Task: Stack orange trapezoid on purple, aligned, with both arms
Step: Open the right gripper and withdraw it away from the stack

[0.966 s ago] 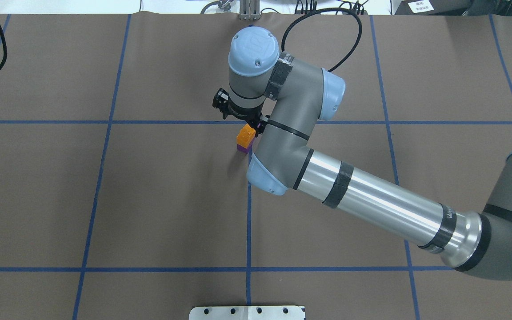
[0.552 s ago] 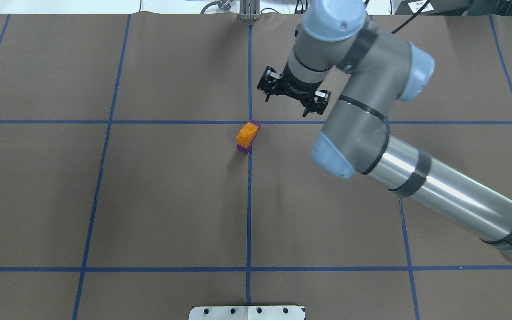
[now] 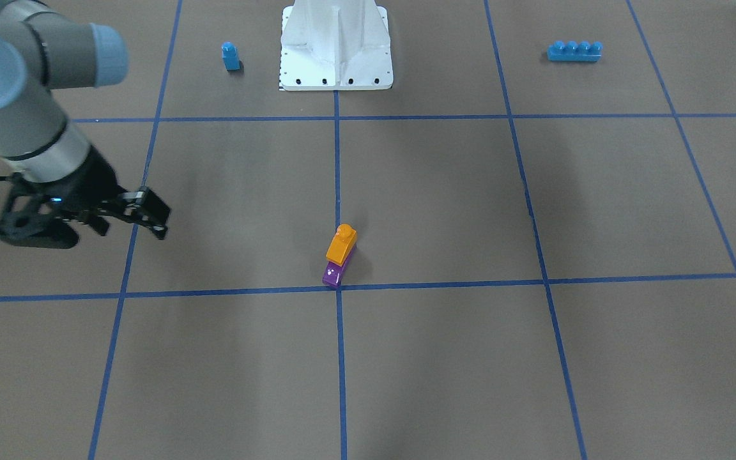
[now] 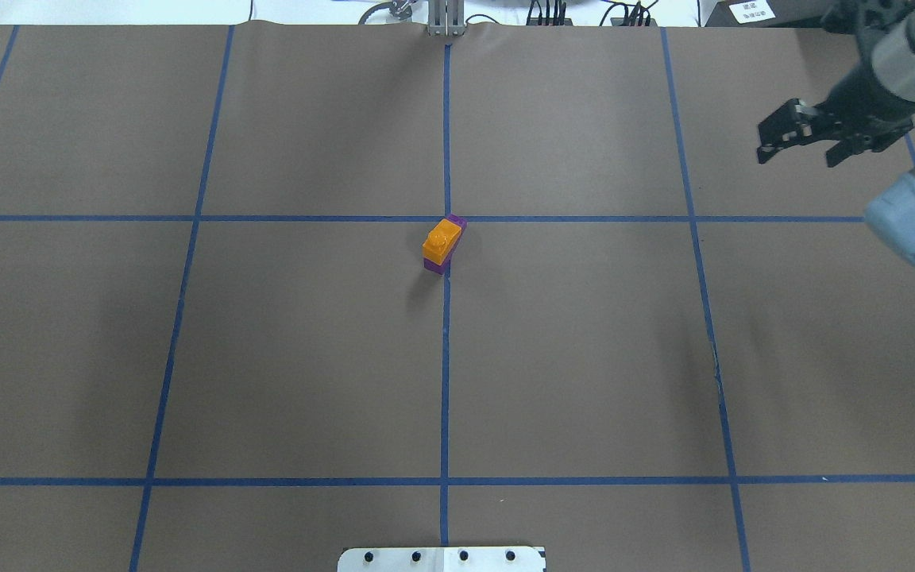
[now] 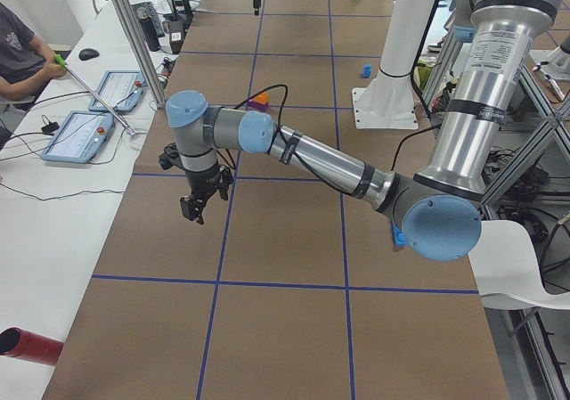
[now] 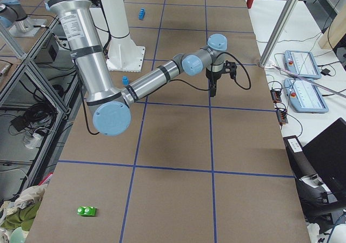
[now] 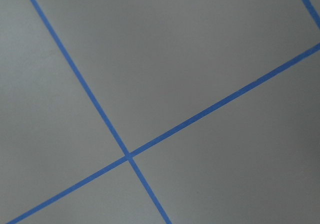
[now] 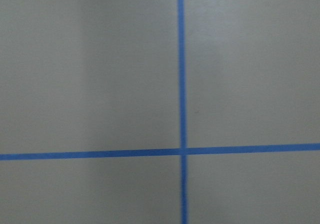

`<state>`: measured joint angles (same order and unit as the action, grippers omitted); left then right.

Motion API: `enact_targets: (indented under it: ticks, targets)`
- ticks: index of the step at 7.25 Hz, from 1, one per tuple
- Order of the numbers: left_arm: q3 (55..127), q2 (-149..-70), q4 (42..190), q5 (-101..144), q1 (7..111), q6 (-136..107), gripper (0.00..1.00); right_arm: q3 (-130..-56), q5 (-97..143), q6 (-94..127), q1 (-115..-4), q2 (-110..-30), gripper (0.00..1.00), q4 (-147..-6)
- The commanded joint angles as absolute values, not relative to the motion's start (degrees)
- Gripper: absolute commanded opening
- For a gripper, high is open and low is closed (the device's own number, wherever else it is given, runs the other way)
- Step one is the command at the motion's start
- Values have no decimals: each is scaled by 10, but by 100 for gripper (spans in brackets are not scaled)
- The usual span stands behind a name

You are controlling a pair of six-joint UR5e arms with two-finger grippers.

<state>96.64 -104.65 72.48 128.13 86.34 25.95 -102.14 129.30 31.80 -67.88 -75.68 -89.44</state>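
Observation:
The orange trapezoid (image 4: 441,241) sits on top of the purple block (image 4: 457,225) near the table's middle, at a crossing of blue tape lines. The stack also shows in the front view, orange (image 3: 341,246) over purple (image 3: 333,273), lying along the same direction, and no gripper touches it. My right gripper (image 4: 803,155) is open and empty, raised far to the right of the stack; it also shows in the front view (image 3: 87,227). My left gripper (image 5: 198,206) shows only in the left side view, far from the stack, and it is open.
A small blue one-stud block (image 3: 230,56) and a long blue brick (image 3: 574,51) lie near the white robot base (image 3: 336,45). A green block (image 6: 86,211) lies at the table's right end. An operator (image 5: 18,53) sits at a side table with tablets (image 5: 80,133).
My right gripper let go of the orange block, rose and swung far to the right. The stack stayed in place. The left arm's parts left the overhead view's left edge.

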Motion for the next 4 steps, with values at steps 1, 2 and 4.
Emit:
enact_targets:
  ticks: [1,2,4]
  targets:
    - [930,-1035,726,1290,911,296,100,-989,1307,37,-800,-859,100,-891]
    - [929,-1032,726,1291,911,297,100,-992,1307,-22,-820,-889,100,-889]
    - [928,-973,774,1286,914,298,100,-989,1305,-27,-867,-961,100,-869]
